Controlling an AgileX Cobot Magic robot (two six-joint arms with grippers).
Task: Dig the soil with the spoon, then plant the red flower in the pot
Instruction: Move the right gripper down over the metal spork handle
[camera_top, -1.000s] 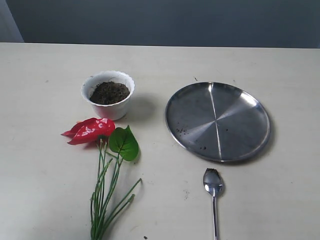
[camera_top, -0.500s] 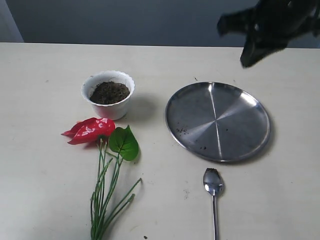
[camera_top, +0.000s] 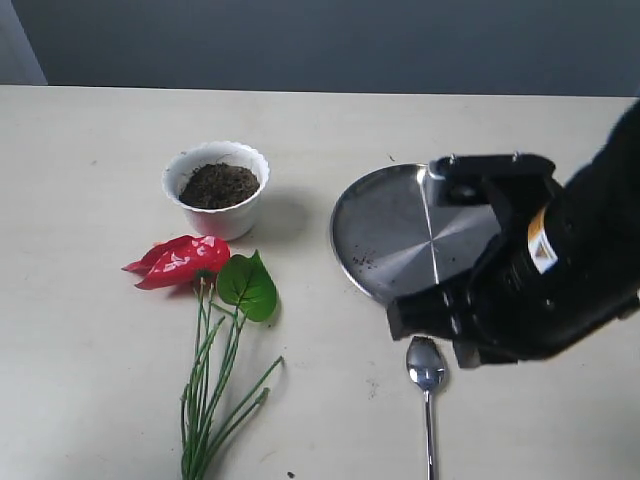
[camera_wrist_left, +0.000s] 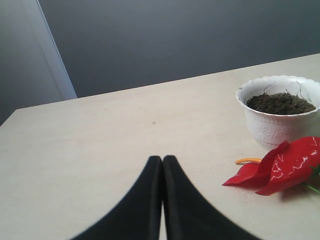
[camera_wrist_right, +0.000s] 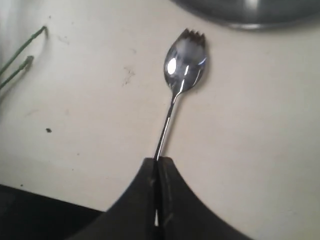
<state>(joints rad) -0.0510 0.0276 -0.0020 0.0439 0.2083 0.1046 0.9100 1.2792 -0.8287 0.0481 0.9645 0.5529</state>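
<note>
The silver spoon (camera_top: 427, 365) lies on the table below the plate, bowl toward the plate. In the right wrist view my right gripper (camera_wrist_right: 158, 161) is shut, its tips hanging over the spoon (camera_wrist_right: 185, 60) handle; the handle runs under them and the spoon still rests on the table. The right arm (camera_top: 530, 270) covers part of the plate. The white pot (camera_top: 216, 195) holds dark soil (camera_top: 218, 185). The red flower (camera_top: 180, 262) lies in front of the pot. My left gripper (camera_wrist_left: 162, 159) is shut on nothing, well above the table, apart from the flower (camera_wrist_left: 285, 167) and pot (camera_wrist_left: 277, 125).
A round steel plate (camera_top: 385, 235) with a few soil crumbs sits right of the pot. The flower's long green stems (camera_top: 210, 390) run toward the front edge. A dark wall stands behind the table's far edge.
The right arm has swung down from the upper right, across the plate, to hang over the spoon. The spoon, the flower and the pot have not moved.
</note>
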